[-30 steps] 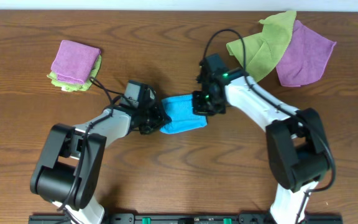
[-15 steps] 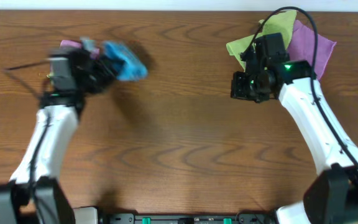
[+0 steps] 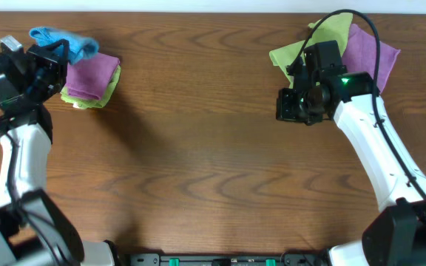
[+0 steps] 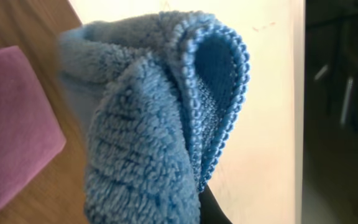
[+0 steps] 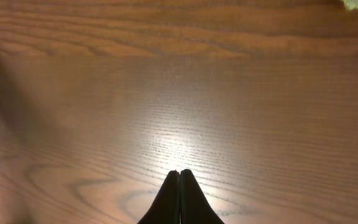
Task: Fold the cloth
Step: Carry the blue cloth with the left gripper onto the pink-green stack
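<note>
Your left fingers (image 3: pixel 56 59) are pinched shut on the cloth (image 3: pixel 65 42). It hangs in the air at the far left of the tabletop (image 3: pixel 198 148), just beside the folded purple cloth (image 3: pixel 91 74) that sits on a folded green one (image 3: pixel 87 102). The cloth looks doubled over, but it is bunched up, so you can't be sure the fold is neat. Your right fingers (image 5: pixel 169 202) are pressed together with nothing in them, above bare wood. The folding seems mostly done. What's left is to lay the cloth down flat and let go.
</note>
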